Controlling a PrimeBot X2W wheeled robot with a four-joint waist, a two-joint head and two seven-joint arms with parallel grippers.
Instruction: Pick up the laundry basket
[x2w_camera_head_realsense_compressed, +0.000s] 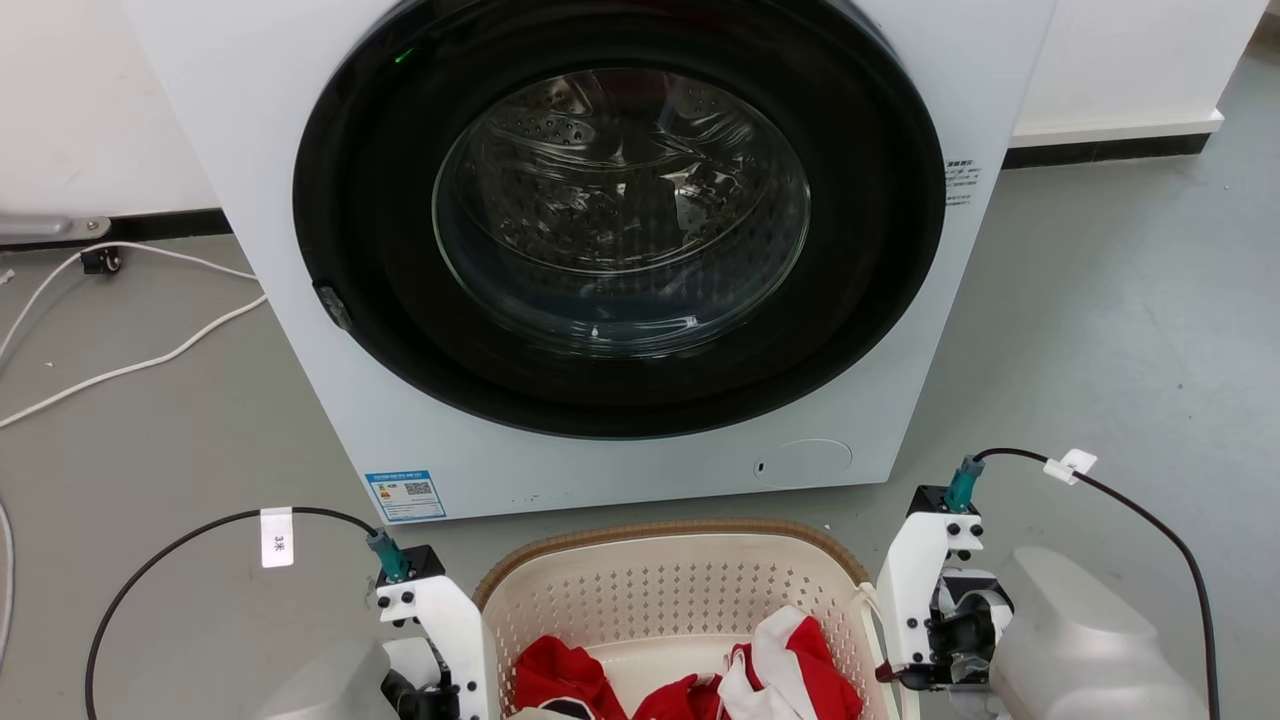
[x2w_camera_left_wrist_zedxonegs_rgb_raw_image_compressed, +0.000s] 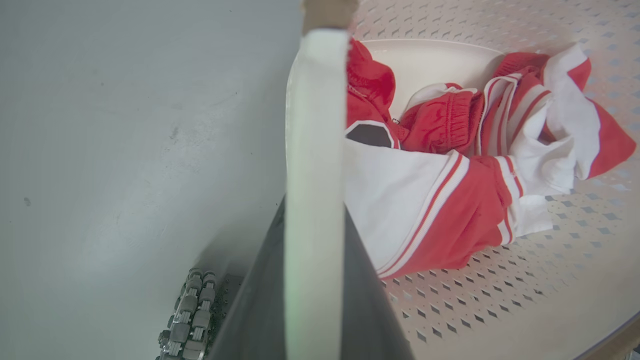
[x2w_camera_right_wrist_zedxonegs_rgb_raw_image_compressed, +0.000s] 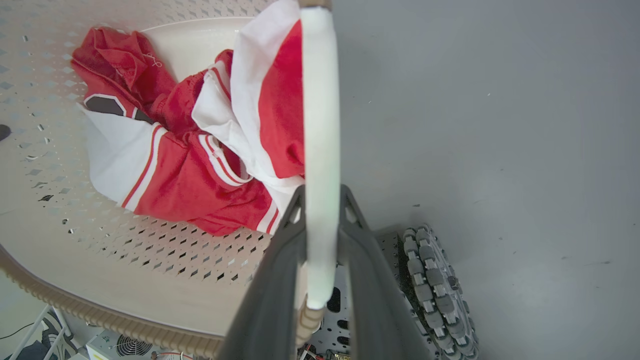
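The laundry basket (x2w_camera_head_realsense_compressed: 660, 590) is cream-white with perforated walls and a brown woven rim. It sits at the bottom centre of the head view, in front of the washer, between my two wrists. Red and white clothes (x2w_camera_head_realsense_compressed: 790, 650) lie inside it. In the left wrist view my left gripper (x2w_camera_left_wrist_zedxonegs_rgb_raw_image_compressed: 314, 205) has its dark fingers pressed on both sides of a white side handle (x2w_camera_left_wrist_zedxonegs_rgb_raw_image_compressed: 315, 125). In the right wrist view my right gripper (x2w_camera_right_wrist_zedxonegs_rgb_raw_image_compressed: 322, 192) is clamped the same way on the other white handle (x2w_camera_right_wrist_zedxonegs_rgb_raw_image_compressed: 320, 100). The basket wall (x2w_camera_right_wrist_zedxonegs_rgb_raw_image_compressed: 125, 250) curves away to the left there.
A white front-loading washer (x2w_camera_head_realsense_compressed: 620, 230) with a closed round glass door stands directly ahead. White cables (x2w_camera_head_realsense_compressed: 130, 370) trail over the grey floor at the left. My base's roller wheels (x2w_camera_right_wrist_zedxonegs_rgb_raw_image_compressed: 430, 280) show below the basket. Open grey floor (x2w_camera_head_realsense_compressed: 1120, 300) lies to the right.
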